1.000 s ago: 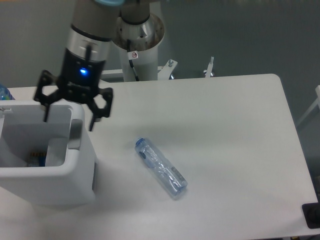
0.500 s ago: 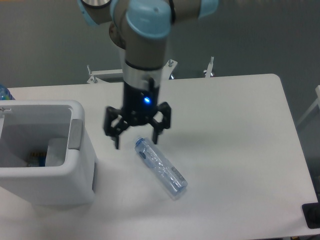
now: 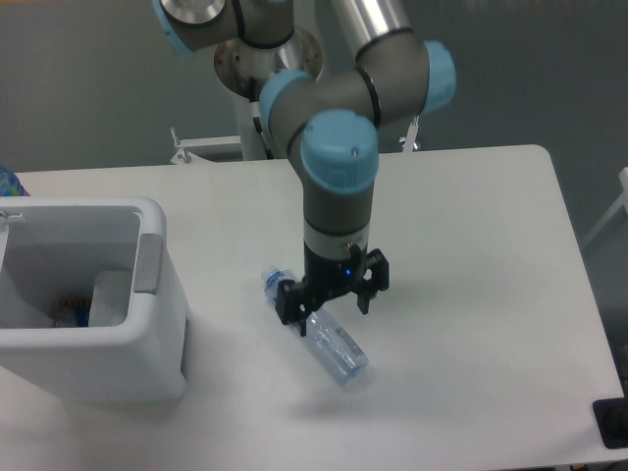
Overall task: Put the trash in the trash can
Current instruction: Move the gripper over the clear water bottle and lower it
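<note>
The hand [image 3: 330, 298] is being held low over the crushed water bottle [image 3: 319, 332], its fingers spread and straddling the bottle's middle, with nothing yet pinched. A second ago the hand was being carried above the open trash can [image 3: 147, 324] at the left edge of the bench [image 3: 471, 245]; half a second ago it was being swung to a spot just above the bottle's capped end. Now it is being brought down onto the bottle itself, which is lying where it lay before, diagonally near the middle of the bench toward the front edge, bluish cap toward the can and well apart from it.

The shift is being read as the end of one delivery and the opening of the next: something pale and something small are being glimpsed inside the can, though whether the wrapper is among them cannot be told. The bottle is judged to be the remaining item, and a closing of the fingers across its crumpled, yielding body is what is being called for next.
</note>
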